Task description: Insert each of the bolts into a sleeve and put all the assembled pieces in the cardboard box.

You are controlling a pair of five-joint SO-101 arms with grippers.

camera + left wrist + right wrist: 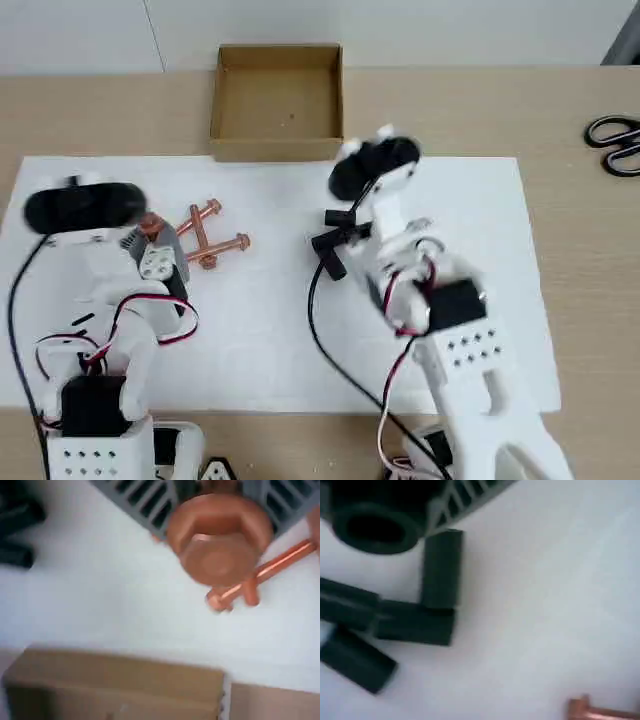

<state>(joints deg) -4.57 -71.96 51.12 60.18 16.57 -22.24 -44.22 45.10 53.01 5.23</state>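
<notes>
Two holds: left gripper (218, 490) clamps a bolt (218, 537), axis along its grip (head facing wrist cam); right gripper (380, 505) nips a sleeve (395, 540), bore likewise.

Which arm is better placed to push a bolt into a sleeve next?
Left, probably: the left gripper holds a bolt, while the right gripper holds a sleeve, ready to receive it.
</notes>
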